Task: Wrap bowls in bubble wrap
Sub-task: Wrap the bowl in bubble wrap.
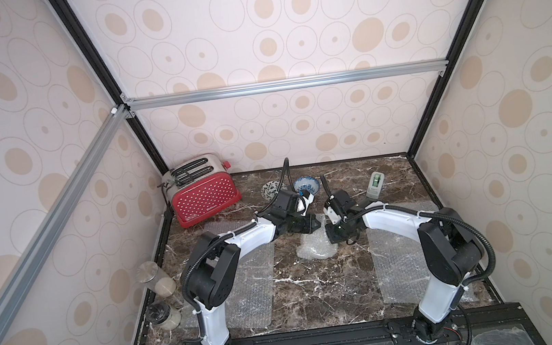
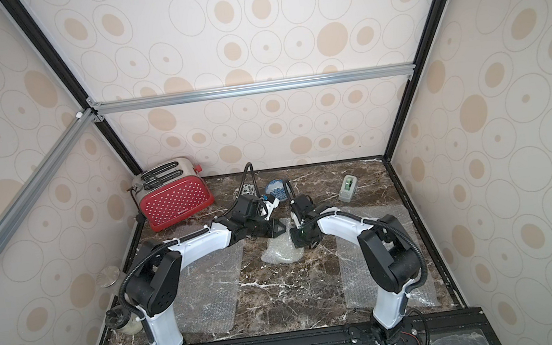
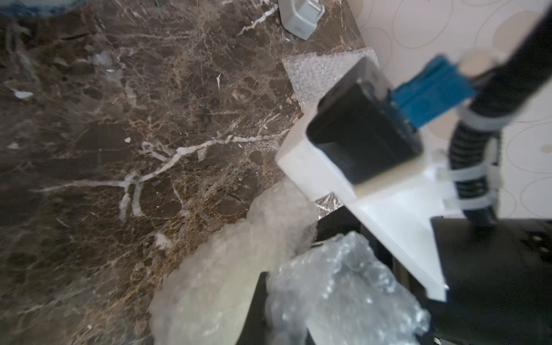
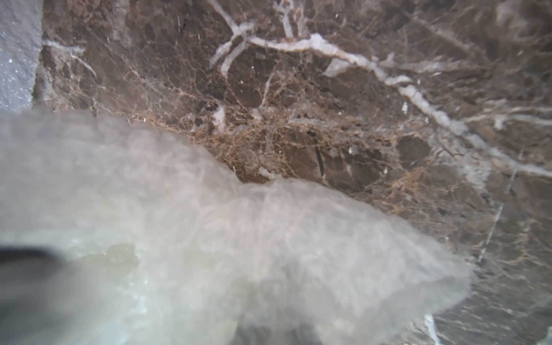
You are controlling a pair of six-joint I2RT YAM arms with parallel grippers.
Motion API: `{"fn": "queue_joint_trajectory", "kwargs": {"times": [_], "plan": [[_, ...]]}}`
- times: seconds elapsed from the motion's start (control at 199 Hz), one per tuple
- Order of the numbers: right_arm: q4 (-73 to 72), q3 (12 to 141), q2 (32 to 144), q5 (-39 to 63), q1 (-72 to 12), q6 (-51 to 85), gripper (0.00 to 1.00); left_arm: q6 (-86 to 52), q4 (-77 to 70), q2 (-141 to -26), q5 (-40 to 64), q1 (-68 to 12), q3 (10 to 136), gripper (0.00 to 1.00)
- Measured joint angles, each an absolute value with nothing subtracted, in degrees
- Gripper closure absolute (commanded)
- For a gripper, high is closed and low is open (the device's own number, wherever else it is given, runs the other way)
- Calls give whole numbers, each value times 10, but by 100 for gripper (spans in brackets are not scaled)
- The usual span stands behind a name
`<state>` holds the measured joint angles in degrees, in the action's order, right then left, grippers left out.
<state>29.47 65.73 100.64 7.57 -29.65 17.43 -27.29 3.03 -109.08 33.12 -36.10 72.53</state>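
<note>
Both left fingers [image 1: 314, 225] and right fingers [image 1: 332, 237] pinch the bubble wrap bundle [image 1: 312, 249] between them.

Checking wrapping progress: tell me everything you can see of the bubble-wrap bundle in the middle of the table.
The bubble-wrap bundle is a crumpled, cloudy-clear plastic mound with something pale and rounded inside, not clearly identifiable. It sits on the marble tabletop between the two arms. The left gripper pinches a crinkled flap at its far edge. The right gripper meets its side, its grip hidden.
</note>
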Motion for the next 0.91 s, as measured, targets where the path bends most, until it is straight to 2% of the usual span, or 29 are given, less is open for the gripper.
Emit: {"fn": "queue_joint_trajectory", "kwargs": {"times": [0.373, 0.69, 0.906], "plan": [[295, 656, 1006, 69, -296, 177, 97, -274, 57, -1148, 336, -362, 773, 93], [297, 655, 999, 78, -296, 182, 81, -275, 27, -1156, 341, -362, 760, 93], [309, 651, 955, 95, -296, 178, 79, -276, -4, -1150, 325, -361, 729, 93]]}}
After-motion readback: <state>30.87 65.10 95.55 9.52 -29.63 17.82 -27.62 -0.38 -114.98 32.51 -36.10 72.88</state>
